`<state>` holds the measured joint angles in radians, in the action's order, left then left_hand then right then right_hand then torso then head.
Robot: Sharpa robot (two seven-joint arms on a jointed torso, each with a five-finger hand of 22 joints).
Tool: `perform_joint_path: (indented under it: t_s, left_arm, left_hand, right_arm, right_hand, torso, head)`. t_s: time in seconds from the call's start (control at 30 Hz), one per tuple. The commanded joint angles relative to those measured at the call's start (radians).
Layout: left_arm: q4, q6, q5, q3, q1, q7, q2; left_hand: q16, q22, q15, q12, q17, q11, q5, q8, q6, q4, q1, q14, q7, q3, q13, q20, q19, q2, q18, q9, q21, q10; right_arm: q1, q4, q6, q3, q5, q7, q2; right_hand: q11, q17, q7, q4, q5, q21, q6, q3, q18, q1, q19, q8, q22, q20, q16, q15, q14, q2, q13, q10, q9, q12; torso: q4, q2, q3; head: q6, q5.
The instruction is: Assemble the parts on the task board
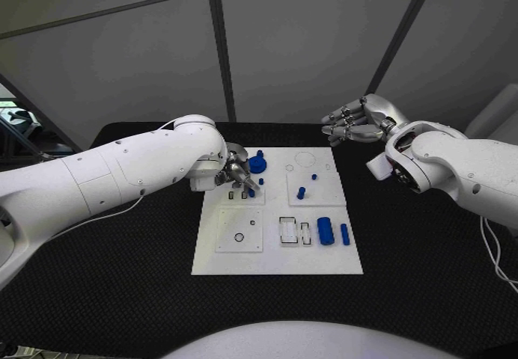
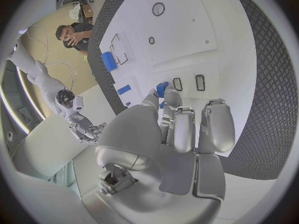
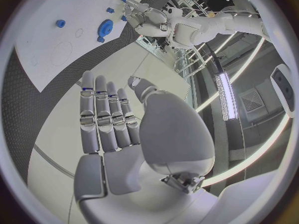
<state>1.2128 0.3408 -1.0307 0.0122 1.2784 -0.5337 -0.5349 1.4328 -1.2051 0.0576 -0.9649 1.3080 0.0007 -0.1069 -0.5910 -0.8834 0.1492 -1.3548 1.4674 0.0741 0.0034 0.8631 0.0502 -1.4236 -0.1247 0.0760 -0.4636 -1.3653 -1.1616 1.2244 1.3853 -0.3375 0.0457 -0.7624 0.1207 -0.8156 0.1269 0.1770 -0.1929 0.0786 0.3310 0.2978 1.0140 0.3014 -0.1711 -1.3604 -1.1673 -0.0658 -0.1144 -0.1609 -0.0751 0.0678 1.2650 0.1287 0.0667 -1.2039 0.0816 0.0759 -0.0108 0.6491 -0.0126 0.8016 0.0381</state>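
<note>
- left hand (image 1: 236,173) over the task board (image 1: 276,258) far-left part, fingertips closing on a small blue part (image 2: 161,88)
- right hand (image 1: 356,120) beyond the board's far-right corner, fingers apart, holding nothing

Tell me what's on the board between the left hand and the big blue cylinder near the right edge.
In the head view, between the left hand and the big blue cylinder stand two small blue pegs and two empty rectangular slots.

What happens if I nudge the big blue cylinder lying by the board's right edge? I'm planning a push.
The large blue cylinder lies on its side on the smooth white task board, so it would probably roll. It looks rigid, likely light plastic.
</note>
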Motion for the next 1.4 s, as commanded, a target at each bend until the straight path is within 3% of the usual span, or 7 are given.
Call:
perform_joint_path:
  t_s: [0.03, 0.2, 0.27, 0.37, 0.57, 1.07, 1.4]
  left_arm:
    - [0.002, 0.009, 0.011, 0.001, 0.000, 0.012, -0.001]
    - [0.017, -0.017, 0.013, 0.001, 0.000, 0.001, -0.013]
    - [0.029, -0.030, 0.014, 0.001, 0.000, -0.006, -0.022]
    - [0.050, -0.055, 0.027, 0.001, 0.000, -0.018, -0.038]
    - [0.097, -0.123, 0.057, 0.001, 0.000, -0.033, -0.076]
    - [0.215, -0.294, -0.042, 0.002, -0.025, -0.036, -0.148]
    - [0.238, -0.358, -0.158, 0.002, -0.052, -0.049, -0.148]
  left_hand:
    - [-0.007, -0.002, 0.009, 0.010, 0.164, -0.008, -0.008, 0.008, 0.003, -0.011, -0.014, 0.065, -0.007, 0.055, -0.004, -0.008, 0.002, 0.008, -0.006, 0.003, 0.003, 0.002]
    - [-0.008, -0.002, 0.008, 0.031, 0.166, -0.008, -0.014, 0.013, 0.013, -0.053, -0.041, 0.066, -0.002, 0.236, -0.014, -0.010, 0.003, 0.028, -0.006, 0.001, 0.005, 0.005]
    - [-0.008, -0.005, -0.002, 0.035, 0.167, -0.009, -0.011, 0.001, 0.010, -0.061, 0.020, 0.066, 0.011, 0.411, -0.017, -0.006, 0.003, 0.082, -0.006, -0.010, 0.005, -0.006]
    - [-0.009, -0.009, 0.005, 0.032, 0.169, -0.005, -0.008, -0.015, 0.013, -0.081, 0.084, 0.067, 0.003, 0.543, -0.013, -0.001, 0.002, 0.136, -0.008, -0.025, 0.004, -0.015]
    - [-0.009, -0.025, 0.005, 0.018, 0.171, -0.002, -0.013, -0.047, 0.017, -0.128, 0.173, 0.068, -0.004, 0.698, 0.002, -0.005, -0.005, 0.185, -0.009, -0.054, -0.004, -0.033]
    - [-0.010, -0.056, 0.011, 0.006, 0.172, -0.009, -0.065, -0.077, 0.013, -0.173, 0.228, 0.068, -0.007, 0.780, 0.013, -0.010, -0.018, 0.217, -0.014, -0.078, -0.021, -0.055]
    - [-0.010, -0.101, 0.016, -0.036, 0.174, -0.015, -0.118, -0.097, 0.005, -0.186, 0.252, 0.069, -0.014, 0.804, 0.054, -0.015, -0.039, 0.238, -0.022, -0.091, -0.049, -0.090]
  right_arm:
    - [0.002, 0.000, 0.007, 0.001, -0.006, 0.002, 0.001]
    - [0.002, -0.001, 0.007, 0.001, -0.006, 0.002, 0.002]
    - [0.002, -0.001, 0.007, 0.001, -0.006, 0.001, 0.000]
    - [0.002, -0.002, 0.007, 0.001, -0.006, 0.000, -0.002]
    - [0.002, -0.003, 0.007, 0.001, -0.006, 0.000, -0.006]
    - [0.002, -0.005, 0.008, 0.001, -0.006, 0.002, -0.011]
    - [0.002, -0.008, 0.007, 0.001, -0.006, 0.006, -0.011]
  right_hand:
    - [-0.002, -0.001, -0.003, -0.006, 0.004, -0.005, 0.000, 0.001, -0.012, -0.004, -0.004, -0.004, 0.001, 0.000, 0.004, -0.001, 0.006, -0.001, 0.001, -0.001, 0.000, 0.002]
    - [-0.002, -0.001, -0.003, -0.006, 0.004, -0.005, 0.000, 0.001, -0.012, -0.004, -0.004, -0.004, 0.001, 0.000, 0.004, -0.001, 0.006, -0.001, 0.001, -0.001, 0.000, 0.002]
    - [-0.002, -0.002, -0.003, -0.006, 0.004, -0.006, 0.000, 0.001, -0.011, -0.004, -0.004, -0.004, 0.001, 0.000, 0.005, 0.000, 0.006, -0.001, 0.001, -0.001, 0.000, 0.002]
    - [-0.001, -0.002, -0.004, -0.005, 0.004, -0.006, 0.000, 0.000, -0.011, -0.002, -0.004, -0.004, 0.001, 0.000, 0.005, 0.000, 0.006, -0.001, 0.001, -0.001, 0.000, 0.001]
    - [-0.001, -0.002, -0.004, -0.005, 0.004, -0.006, 0.000, 0.000, -0.011, -0.002, -0.004, -0.004, 0.001, 0.000, 0.005, 0.000, 0.006, -0.001, 0.001, -0.001, 0.000, 0.001]
    - [-0.001, -0.002, -0.004, -0.004, 0.004, -0.007, 0.000, -0.001, -0.011, -0.001, -0.004, -0.004, 0.002, 0.000, 0.005, 0.000, 0.006, -0.001, 0.000, 0.000, 0.000, 0.001]
    - [0.000, -0.002, -0.004, -0.002, 0.004, -0.008, 0.000, -0.002, -0.010, 0.003, -0.004, -0.004, 0.003, -0.001, 0.006, 0.001, 0.005, -0.001, 0.000, 0.000, 0.000, 0.001]
  torso:
    - [0.0004, 0.000, 0.0001]
    - [0.0016, 0.000, -0.0002]
    - [0.0018, 0.000, -0.0005]
    - [0.0030, -0.001, 0.0001]
    - [0.0023, 0.000, -0.0001]
    - [0.0178, -0.001, 0.0032]
    - [0.0152, 0.000, 0.0034]
  head:
    - [0.000, 0.000]
    - [0.002, 0.001]
    - [0.002, 0.001]
    - [0.003, 0.005]
    - [0.005, 0.009]
    - [0.010, 0.013]
    - [0.012, 0.022]
